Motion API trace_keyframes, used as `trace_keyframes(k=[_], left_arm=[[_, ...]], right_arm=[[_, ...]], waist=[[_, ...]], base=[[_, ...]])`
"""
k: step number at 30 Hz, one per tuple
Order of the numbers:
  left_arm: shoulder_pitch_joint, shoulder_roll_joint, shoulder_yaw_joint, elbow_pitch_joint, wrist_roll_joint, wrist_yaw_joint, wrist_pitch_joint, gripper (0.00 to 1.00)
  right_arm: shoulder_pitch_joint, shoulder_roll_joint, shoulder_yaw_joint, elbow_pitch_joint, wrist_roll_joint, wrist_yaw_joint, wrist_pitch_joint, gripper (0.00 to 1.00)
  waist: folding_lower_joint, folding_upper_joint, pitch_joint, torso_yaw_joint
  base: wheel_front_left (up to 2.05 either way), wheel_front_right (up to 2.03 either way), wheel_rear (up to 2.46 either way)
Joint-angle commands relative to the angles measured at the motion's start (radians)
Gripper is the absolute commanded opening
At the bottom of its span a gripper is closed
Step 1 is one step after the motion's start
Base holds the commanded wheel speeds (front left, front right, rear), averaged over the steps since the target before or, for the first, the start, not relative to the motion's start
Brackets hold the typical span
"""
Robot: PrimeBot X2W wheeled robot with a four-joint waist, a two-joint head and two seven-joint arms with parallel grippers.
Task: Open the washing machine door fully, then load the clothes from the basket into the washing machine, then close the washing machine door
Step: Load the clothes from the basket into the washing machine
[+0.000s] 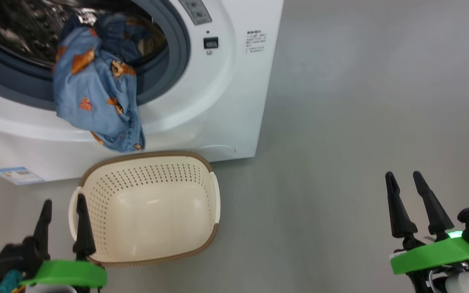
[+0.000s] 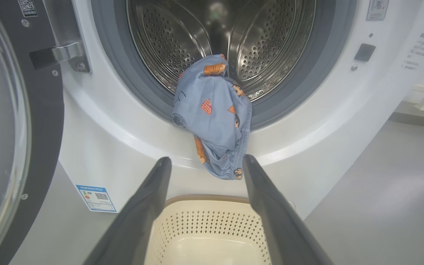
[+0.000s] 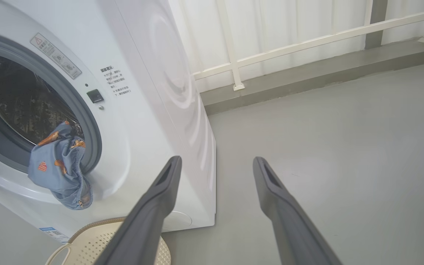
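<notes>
You're working on a smooth grey floor [image 1: 340,122]. The basket [image 1: 149,183] sits on it just to the right of the left fingers [image 1: 83,228]. The washing machine [image 1: 226,101] stands on it past those fingertips (the basket's far rim lies close against its front; whether they touch, you can't tell). The right fingers [image 1: 432,207] hang above the floor, well right of both.
</notes>
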Motion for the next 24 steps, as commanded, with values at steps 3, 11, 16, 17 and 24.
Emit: trace_keyframes(k=[3,11,16,17,24], left_arm=[[-0.083,0.034,0.019,0.023,-0.024,0.001,-0.006,1.00],[-0.255,0.067,-0.006,0.132,-0.069,0.001,-0.006,1.00],[-0.365,0.104,-0.018,0.239,-0.093,0.001,-0.006,1.00],[-0.384,0.114,-0.019,0.262,-0.095,0.001,-0.006,1.00],[-0.510,0.180,-0.021,0.406,-0.101,0.001,-0.006,1.00]], right_arm=[[-0.047,-0.006,0.024,-0.029,-0.007,0.006,-0.008,1.00],[-0.104,0.014,0.024,-0.042,-0.008,0.006,-0.008,1.00],[-0.143,0.027,0.031,-0.048,-0.010,0.006,-0.008,1.00],[-0.150,0.030,0.032,-0.049,-0.010,0.006,-0.008,1.00],[-0.187,0.049,0.035,-0.059,-0.017,0.006,-0.008,1.00]], waist=[[0.0000,0.0000,0.081,-0.021],[0.0000,0.0000,0.195,-0.043],[0.0000,0.0000,0.258,-0.060],[0.0000,0.0000,0.269,-0.064],[0.0000,0.0000,0.329,-0.089]], base=[[0.00,0.00,0.00],[0.00,0.00,0.00],[0.00,0.00,0.00],[0.00,0.00,0.00],[0.00,0.00,0.00]])
